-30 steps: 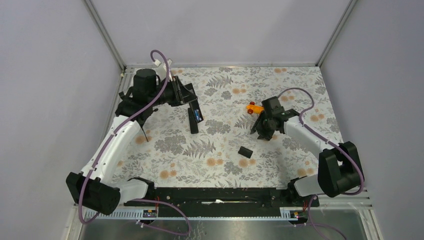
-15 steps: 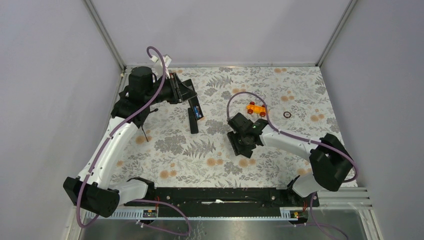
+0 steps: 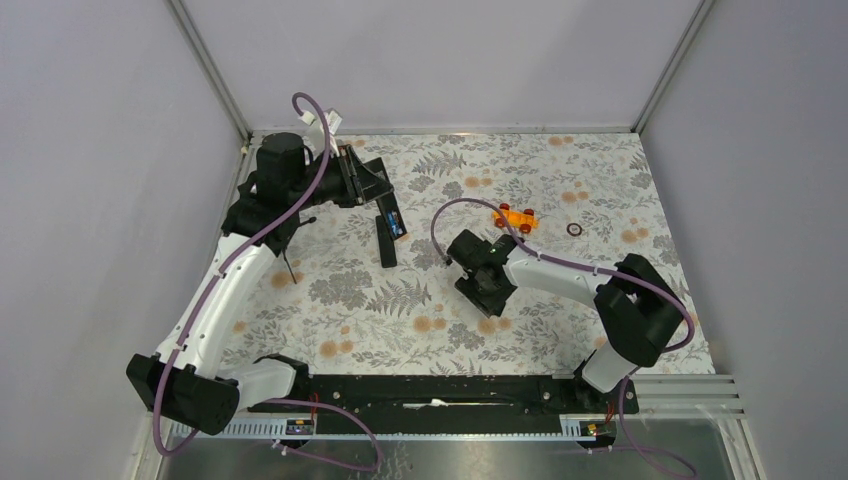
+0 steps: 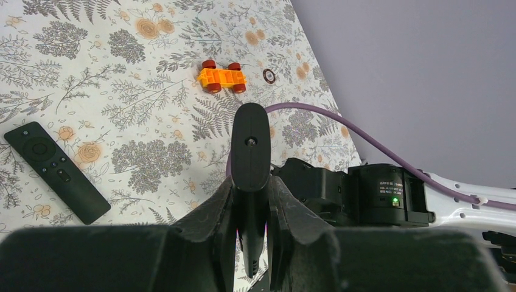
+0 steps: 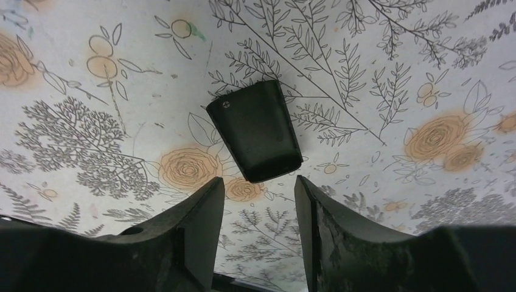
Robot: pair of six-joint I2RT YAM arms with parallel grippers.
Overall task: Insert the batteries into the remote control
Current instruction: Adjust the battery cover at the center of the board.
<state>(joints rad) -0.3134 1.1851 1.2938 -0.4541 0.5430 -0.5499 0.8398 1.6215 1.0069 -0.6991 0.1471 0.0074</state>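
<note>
Long slim black remote control (image 4: 249, 140) pinched in left tool (image 4: 251, 187), above floral-print counter (image 4: 152, 61). Right tool (image 5: 257, 182), spread, swung from orange toy car (image 3: 515, 217) to small black cover (image 5: 254, 131). Top cam: cover hidden under right tool.

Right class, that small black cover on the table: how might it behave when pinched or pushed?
The cover looks like thin moulded plastic: probably stiff and light. Lying flat, it should slide, not roll. Its smooth sides may slip from the right fingers.
</note>
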